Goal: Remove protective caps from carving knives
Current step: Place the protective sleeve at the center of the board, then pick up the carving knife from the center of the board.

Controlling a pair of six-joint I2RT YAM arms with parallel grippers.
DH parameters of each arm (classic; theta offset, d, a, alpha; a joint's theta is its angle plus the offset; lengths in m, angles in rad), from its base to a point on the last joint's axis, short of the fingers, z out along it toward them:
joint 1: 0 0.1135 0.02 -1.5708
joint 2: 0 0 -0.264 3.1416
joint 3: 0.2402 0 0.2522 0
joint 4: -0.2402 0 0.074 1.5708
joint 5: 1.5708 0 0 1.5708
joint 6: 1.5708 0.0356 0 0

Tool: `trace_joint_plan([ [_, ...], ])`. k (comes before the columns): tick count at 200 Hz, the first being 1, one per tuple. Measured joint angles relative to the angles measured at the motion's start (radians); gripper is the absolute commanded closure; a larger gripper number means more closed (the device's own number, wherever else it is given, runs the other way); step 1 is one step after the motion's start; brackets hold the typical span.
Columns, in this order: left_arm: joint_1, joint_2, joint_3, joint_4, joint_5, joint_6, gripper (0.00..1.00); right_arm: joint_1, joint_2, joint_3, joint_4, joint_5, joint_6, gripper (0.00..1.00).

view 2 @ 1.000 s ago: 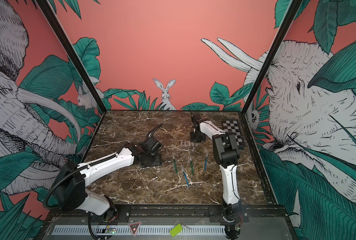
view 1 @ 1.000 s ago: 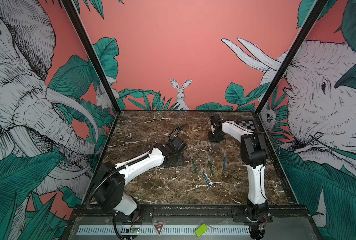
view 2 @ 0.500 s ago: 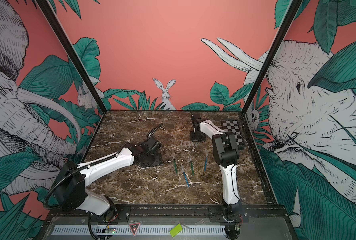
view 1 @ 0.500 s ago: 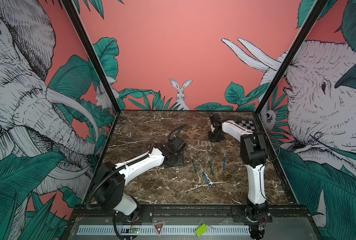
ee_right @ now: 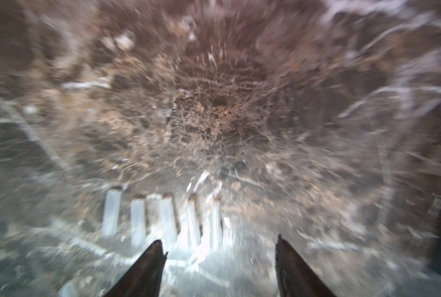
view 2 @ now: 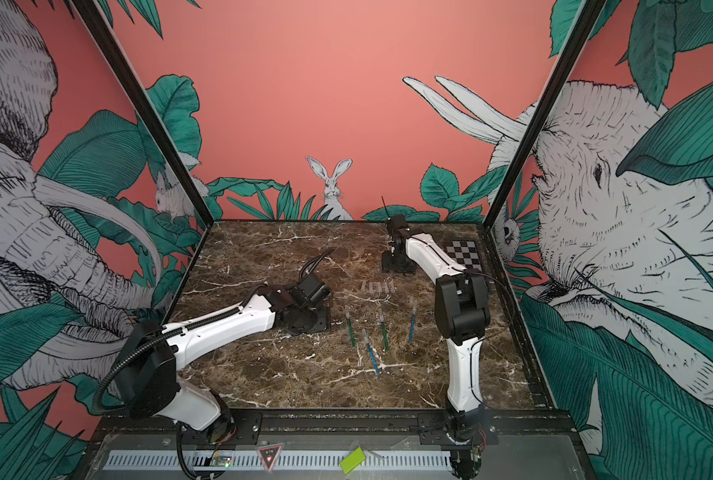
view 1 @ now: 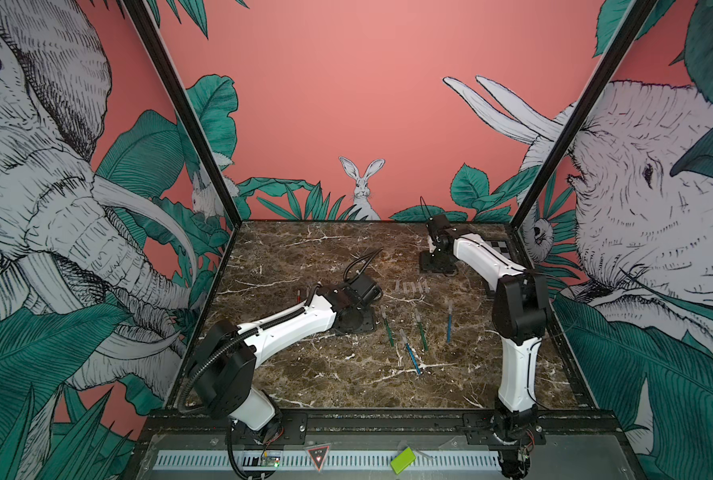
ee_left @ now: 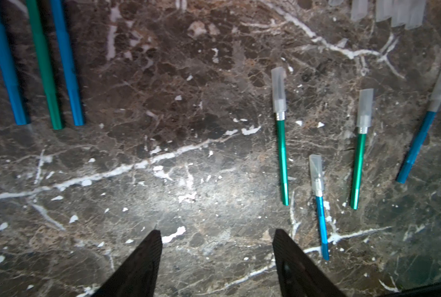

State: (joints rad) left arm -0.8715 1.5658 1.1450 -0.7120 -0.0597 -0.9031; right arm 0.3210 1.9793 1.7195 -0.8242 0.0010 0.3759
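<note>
**Right pincer lets go by the loose caps**

The right pincer point(ee_right: 218, 240) has sprung apart since a second ago, while its arm has risen in both top views. Its fingers stand wide with nothing between them, just short of a row of loose caps point(ee_right: 168, 218) on the surface point(view 1: 304, 374); that wrist view is smeared. The row lies between the right pincer and four knives point(ee_left: 281, 154), two green and two blue. These lie mid-surface, each with its cap on, none touching. The left pincer point(ee_left: 217, 231) hovers over bare marble, fingers spread and empty. On that arm's other side more handles point(ee_left: 46, 64), blue, green, blue and a sliver of red, lie side by side, their tips out of view.
</note>
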Motion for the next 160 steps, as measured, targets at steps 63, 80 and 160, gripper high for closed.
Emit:
trace_joint_plan([
  [63,-0.035,0.172,0.085,0.010,0.029,-0.081,0.34,0.002,-0.464,-0.358,0.057,0.027,0.079,0.01],
  [80,-0.038,0.221,0.099,0.010,0.041,-0.103,0.37,0.004,-0.576,-0.493,0.066,0.034,0.101,0.01],
  [160,-0.081,0.387,0.206,0.048,0.064,-0.192,0.49,0.015,-0.962,-0.772,0.066,0.016,0.142,0.01],
])
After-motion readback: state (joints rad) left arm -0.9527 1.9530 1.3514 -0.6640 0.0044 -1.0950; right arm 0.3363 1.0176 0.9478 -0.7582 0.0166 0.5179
